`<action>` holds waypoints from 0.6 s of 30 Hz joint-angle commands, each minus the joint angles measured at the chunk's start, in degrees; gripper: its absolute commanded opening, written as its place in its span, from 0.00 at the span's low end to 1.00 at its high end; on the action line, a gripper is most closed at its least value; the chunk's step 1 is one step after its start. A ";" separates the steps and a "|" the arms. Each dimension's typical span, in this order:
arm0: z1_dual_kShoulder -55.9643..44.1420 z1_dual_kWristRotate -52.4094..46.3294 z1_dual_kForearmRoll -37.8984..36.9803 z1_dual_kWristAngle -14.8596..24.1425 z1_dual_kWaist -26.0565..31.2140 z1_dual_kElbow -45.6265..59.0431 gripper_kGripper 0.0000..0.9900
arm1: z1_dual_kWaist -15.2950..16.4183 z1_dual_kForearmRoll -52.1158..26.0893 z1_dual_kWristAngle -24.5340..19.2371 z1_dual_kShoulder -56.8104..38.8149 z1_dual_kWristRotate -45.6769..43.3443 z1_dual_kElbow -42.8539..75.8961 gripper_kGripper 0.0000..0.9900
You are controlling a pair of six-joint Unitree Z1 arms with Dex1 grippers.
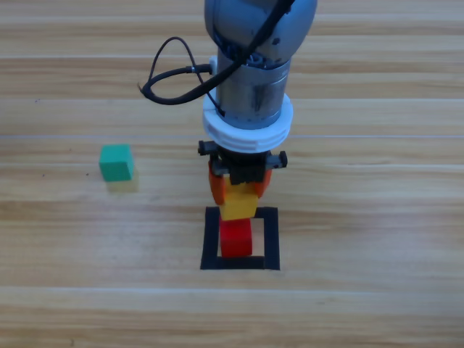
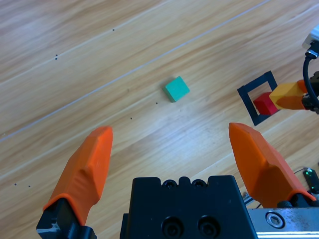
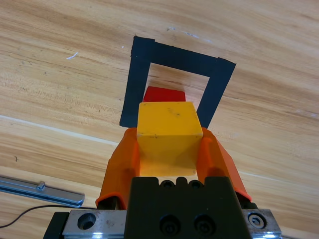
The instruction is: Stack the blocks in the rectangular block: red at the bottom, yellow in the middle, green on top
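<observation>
Left wrist view alone shows the left gripper [image 2: 172, 149] spread wide and empty, while the yellow cube [image 3: 168, 137] is squeezed by the right gripper [image 3: 169, 149] above the red cube [image 3: 164, 93] in the black tape square [image 3: 214, 94].

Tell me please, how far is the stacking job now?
Done: the red cube sits inside the black tape square. In hand: the right gripper holds the yellow cube by the red one, not yet released. Left: the green cube lies apart on the table; the left gripper is open, away from it.
</observation>
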 commanded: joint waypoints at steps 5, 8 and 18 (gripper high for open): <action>-0.60 -0.71 -1.15 -0.44 1.16 1.72 1.00 | 1.98 0.51 -1.15 4.61 0.86 -0.46 0.00; -0.24 -0.71 -1.24 -0.52 1.16 1.90 1.00 | 2.07 0.51 -1.15 4.96 1.04 -0.54 0.00; 0.63 -0.71 -2.29 -0.61 1.16 3.22 1.00 | 2.77 0.69 -1.15 5.49 1.13 -0.19 0.00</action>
